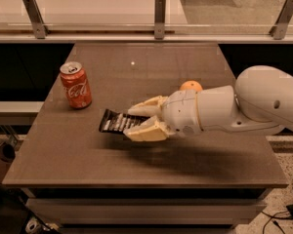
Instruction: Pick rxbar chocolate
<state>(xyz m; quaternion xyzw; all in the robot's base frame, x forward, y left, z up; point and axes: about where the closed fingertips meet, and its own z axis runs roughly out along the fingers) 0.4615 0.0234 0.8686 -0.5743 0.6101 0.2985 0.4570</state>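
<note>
The rxbar chocolate (112, 122) is a flat black bar with white lettering. It is held level a little above the brown table (58, 165), left of centre. My gripper (130, 124) reaches in from the right. Its cream fingers (147, 106) are shut on the bar's right end, one on the far side and one on the near side. The bar's left half sticks out free. A shadow lies on the table under the gripper.
A red soda can (76, 86) stands upright to the left of the bar. An orange fruit (191, 86) sits behind my wrist, partly hidden. A glass railing with metal posts (159, 16) runs along the table's far edge.
</note>
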